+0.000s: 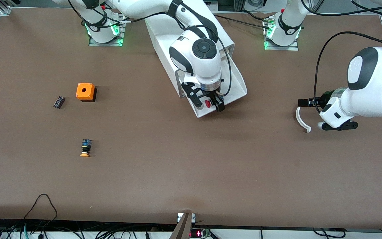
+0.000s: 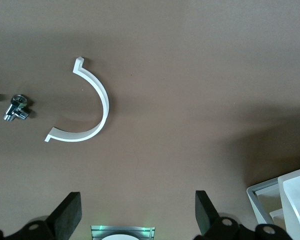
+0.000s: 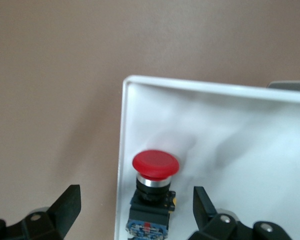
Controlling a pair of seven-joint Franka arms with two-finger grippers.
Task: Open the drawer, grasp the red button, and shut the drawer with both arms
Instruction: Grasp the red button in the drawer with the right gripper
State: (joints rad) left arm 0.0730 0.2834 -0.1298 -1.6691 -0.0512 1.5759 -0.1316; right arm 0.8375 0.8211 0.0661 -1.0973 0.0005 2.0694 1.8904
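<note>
The white drawer (image 1: 235, 84) is pulled out of the white box cabinet (image 1: 164, 39). The red-capped button (image 1: 208, 103) lies on its side in the drawer's corner nearest the front camera. My right gripper (image 1: 209, 103) is over it, open. In the right wrist view the gripper (image 3: 136, 205) straddles the button (image 3: 155, 164) and the drawer's side wall (image 3: 121, 150), one finger inside the drawer and one outside. My left gripper (image 2: 137, 212) waits open and empty over bare table toward the left arm's end.
A white curved piece (image 1: 302, 119) lies by the left gripper, with a small metal fitting (image 2: 17, 107) beside it. Toward the right arm's end are an orange cube with a hole (image 1: 85, 92), a small black part (image 1: 58, 102) and an orange-capped button (image 1: 85, 148).
</note>
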